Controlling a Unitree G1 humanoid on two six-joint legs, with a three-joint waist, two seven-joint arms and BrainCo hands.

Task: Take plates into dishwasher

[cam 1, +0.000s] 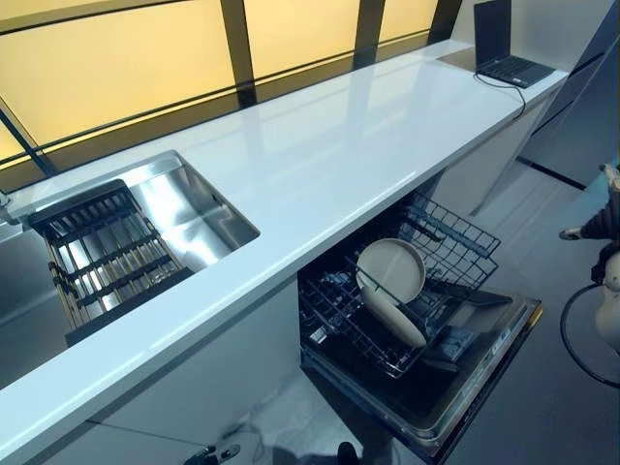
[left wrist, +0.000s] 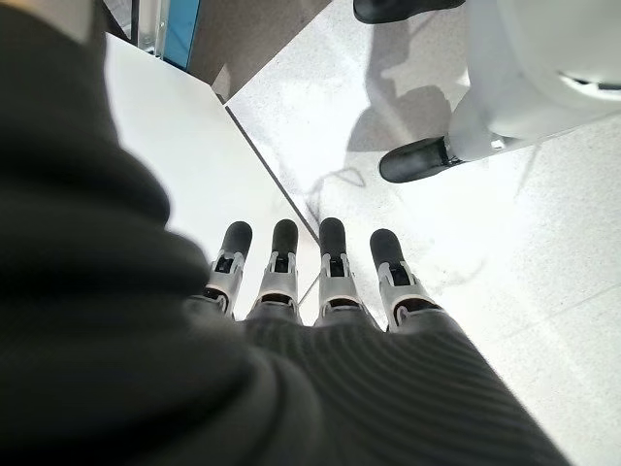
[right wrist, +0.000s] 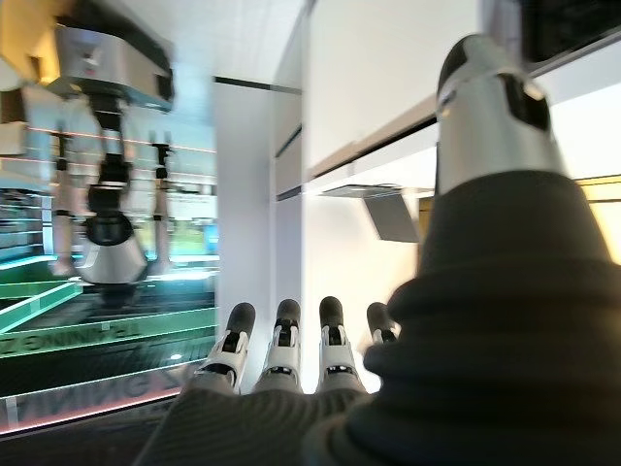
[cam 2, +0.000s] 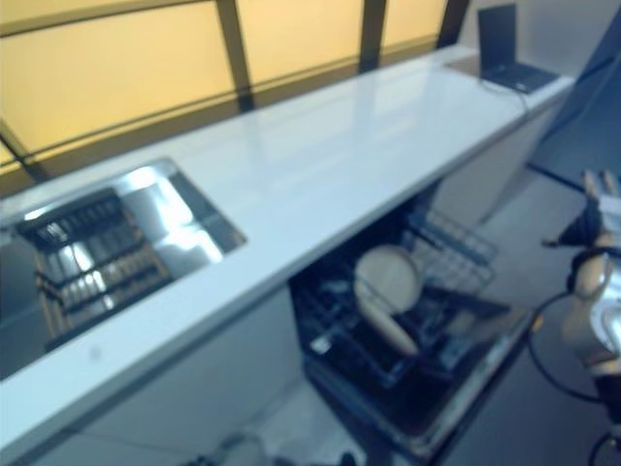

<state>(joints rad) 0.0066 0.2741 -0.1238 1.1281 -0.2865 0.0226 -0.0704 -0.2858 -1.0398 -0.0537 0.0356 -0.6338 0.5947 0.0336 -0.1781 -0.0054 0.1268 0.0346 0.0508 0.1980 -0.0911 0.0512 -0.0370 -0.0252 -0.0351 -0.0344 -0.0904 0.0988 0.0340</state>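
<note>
Open dishwasher door (cam 1: 484, 373) nearest, two plates (cam 1: 391, 281) racked. Left robot hand (left wrist: 310, 282) and right robot hand (right wrist: 281, 354) released, empty. Bench (cam 1: 320, 165) bare; find another plate first.

1. my left hand (left wrist: 320, 282) fills the near part of the left wrist view, its dark ribbed cover (left wrist: 146, 340) taking up most of the frame.
2. its silver fingers (left wrist: 331, 262) with dark tips extend straight in a row, side by side, holding nothing and touching nothing.
3. past the fingers i see a pale speckled floor (left wrist: 505, 223).
4. a plain white panel (left wrist: 194, 165) lies beside the floor, meeting it along a dark straight seam.
5. i can't tell whether the panel is a wall or a cabinet face.
</note>
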